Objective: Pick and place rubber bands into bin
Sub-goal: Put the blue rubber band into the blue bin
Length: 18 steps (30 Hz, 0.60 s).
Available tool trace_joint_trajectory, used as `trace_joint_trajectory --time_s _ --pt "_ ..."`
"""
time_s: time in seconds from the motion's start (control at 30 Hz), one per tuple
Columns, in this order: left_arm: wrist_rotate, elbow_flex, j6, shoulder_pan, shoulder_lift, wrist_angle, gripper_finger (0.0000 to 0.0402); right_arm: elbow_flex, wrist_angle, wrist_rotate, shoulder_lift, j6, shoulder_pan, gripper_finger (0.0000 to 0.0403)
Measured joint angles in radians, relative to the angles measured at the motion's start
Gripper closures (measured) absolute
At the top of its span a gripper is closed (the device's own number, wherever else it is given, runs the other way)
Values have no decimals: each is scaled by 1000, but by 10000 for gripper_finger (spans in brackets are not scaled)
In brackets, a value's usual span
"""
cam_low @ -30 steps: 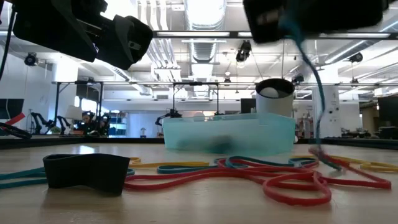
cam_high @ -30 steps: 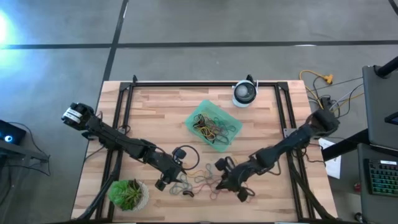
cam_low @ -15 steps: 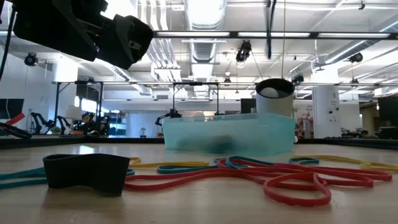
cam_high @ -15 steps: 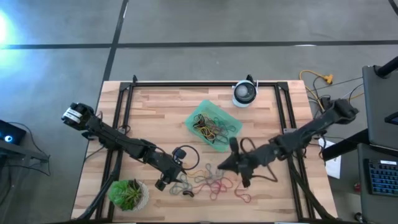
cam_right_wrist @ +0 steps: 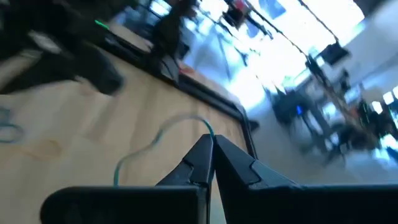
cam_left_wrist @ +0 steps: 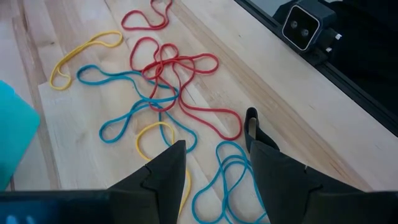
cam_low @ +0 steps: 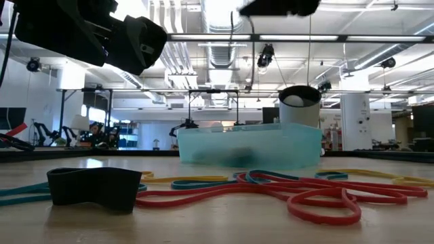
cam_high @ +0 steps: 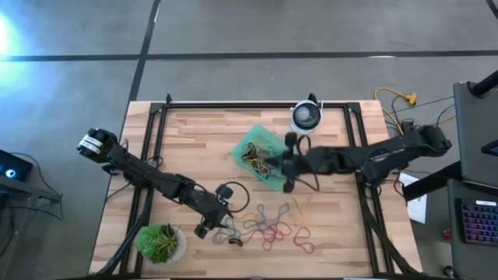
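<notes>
Loose rubber bands (cam_high: 264,225) in red, blue and yellow lie tangled on the wooden table near its front edge, and they also show in the left wrist view (cam_left_wrist: 165,93). The mint-green bin (cam_high: 267,155) farther back holds several bands. My right gripper (cam_high: 274,162) hovers over the bin's right side, shut on a thin teal rubber band (cam_right_wrist: 158,134). My left gripper (cam_left_wrist: 214,168) stands open just above the pile's left end, with a blue band (cam_left_wrist: 230,174) below the gap. It touches nothing. My right gripper pinches the teal band at one point of its loop (cam_right_wrist: 208,127) between its two fingertips. The fingers point nearly level, from the table's right toward the bin. The band hangs slack from the tips, lifted clear of the table.
A round white-and-black device (cam_high: 306,117) stands behind the bin. A potted plant (cam_high: 161,243) sits at the near left corner. A black cable loops out beside my left gripper, and a wide black band (cam_low: 95,186) lies near the front. Black rails (cam_high: 156,140) frame the table.
My right gripper has risen from the pile near the front edge and swung toward the far edge and the left, ending over the bin. It has tipped from pointing down to nearly level. The teal band has come up clear of the pile with it.
</notes>
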Motion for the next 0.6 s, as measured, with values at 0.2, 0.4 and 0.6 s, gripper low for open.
trace_joint_trajectory --time_s 0.2,0.4,0.6 --pt "0 0 0 0 0 -1 237 -1 -26 -1 72 95 -122 394" --pt "0 0 0 0 0 -1 237 -3 -46 -3 162 182 -195 394" --pt "0 0 0 0 0 -2 237 -3 -46 -4 224 267 -241 394"
